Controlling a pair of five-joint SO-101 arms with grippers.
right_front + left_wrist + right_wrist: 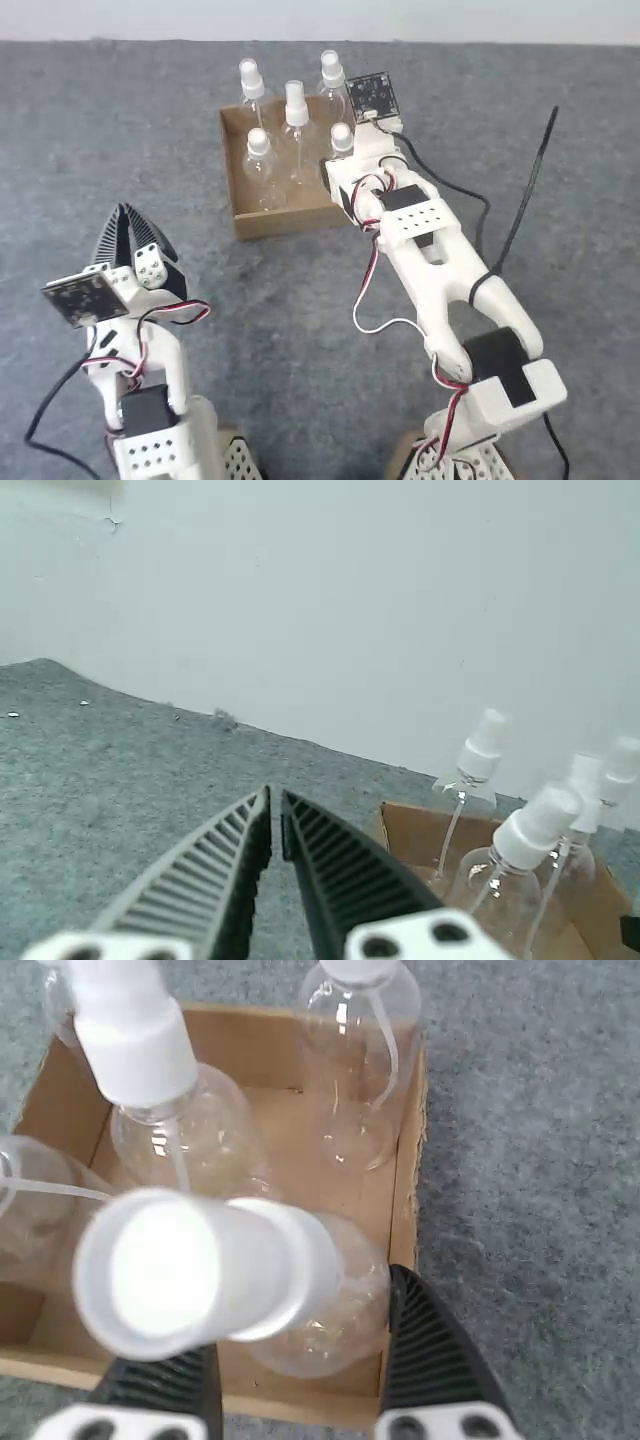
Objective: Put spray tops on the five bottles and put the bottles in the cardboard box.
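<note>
The cardboard box [285, 222] sits at the table's far middle with five clear bottles upright in it, each with a white spray top. My right gripper [346, 162] is at the box's near right corner. In the right wrist view its fingers [430, 1360] flank the bottle [330, 1310] there, whose wide white cap [190, 1270] hides one fingertip; the gripper [300, 1350] looks shut on that bottle. Other bottles [190, 1140] stand behind it. My left gripper [126, 212] is shut and empty over the carpet at the near left, its black ribbed fingers [330, 870] pointing toward the far wall, left of the box [410, 830].
Grey carpet covers the table. A black cable [525, 200] runs along the right arm's right side. White wall rises behind the far edge. Open carpet lies left of the box and between the two arms.
</note>
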